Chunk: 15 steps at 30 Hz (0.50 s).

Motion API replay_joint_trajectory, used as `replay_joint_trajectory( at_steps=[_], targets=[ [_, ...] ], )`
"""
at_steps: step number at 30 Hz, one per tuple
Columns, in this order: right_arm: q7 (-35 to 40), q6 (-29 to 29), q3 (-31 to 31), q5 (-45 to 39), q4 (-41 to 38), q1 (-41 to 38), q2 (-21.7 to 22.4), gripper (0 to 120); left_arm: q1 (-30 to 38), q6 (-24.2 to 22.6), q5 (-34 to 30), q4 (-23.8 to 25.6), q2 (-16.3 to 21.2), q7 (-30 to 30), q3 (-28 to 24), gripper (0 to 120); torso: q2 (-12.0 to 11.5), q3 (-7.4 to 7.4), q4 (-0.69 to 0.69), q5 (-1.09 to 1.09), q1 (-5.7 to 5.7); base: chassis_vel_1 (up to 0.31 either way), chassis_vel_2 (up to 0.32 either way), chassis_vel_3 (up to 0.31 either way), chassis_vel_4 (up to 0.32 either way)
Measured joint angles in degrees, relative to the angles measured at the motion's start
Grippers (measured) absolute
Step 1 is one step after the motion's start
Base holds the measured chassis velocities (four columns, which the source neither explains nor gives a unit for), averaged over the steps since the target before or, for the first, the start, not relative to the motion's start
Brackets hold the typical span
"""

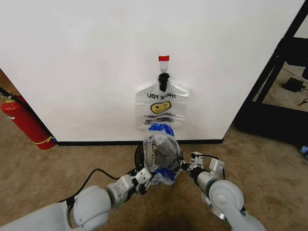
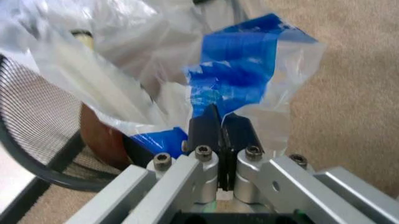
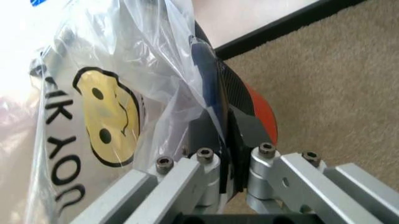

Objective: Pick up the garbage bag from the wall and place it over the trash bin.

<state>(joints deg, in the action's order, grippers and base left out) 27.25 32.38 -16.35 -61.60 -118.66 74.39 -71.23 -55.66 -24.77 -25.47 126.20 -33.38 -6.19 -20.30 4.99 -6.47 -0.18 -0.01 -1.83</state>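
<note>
Both pincers are clamped on the thin translucent white smiley-print garbage bag (image 1: 161, 156); left pincer (image 1: 146, 179) and right pincer (image 1: 188, 168) flank it, stretched directly above the round black wire-mesh trash bin (image 2: 37, 140).

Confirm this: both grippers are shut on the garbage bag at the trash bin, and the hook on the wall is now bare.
Wrong on the hook. In the head view another bag hangs from the black hook on the wall. The rest holds: left gripper and right gripper are shut on the garbage bag at the trash bin.
</note>
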Motion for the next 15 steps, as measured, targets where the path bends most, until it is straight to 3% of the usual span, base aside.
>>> replay_joint_trajectory(
  at_steps=[15],
  targets=[
    [1.71, 0.36, -0.72, -2.33, -0.94, 0.14, -0.49, 1, -12.19, 5.37, 11.14, -3.62, -1.41, 0.97, 5.17, 0, 0.00, 0.00, 0.00, 0.00, 0.00, 0.000, 0.000, 0.000, 0.000]
  ],
)
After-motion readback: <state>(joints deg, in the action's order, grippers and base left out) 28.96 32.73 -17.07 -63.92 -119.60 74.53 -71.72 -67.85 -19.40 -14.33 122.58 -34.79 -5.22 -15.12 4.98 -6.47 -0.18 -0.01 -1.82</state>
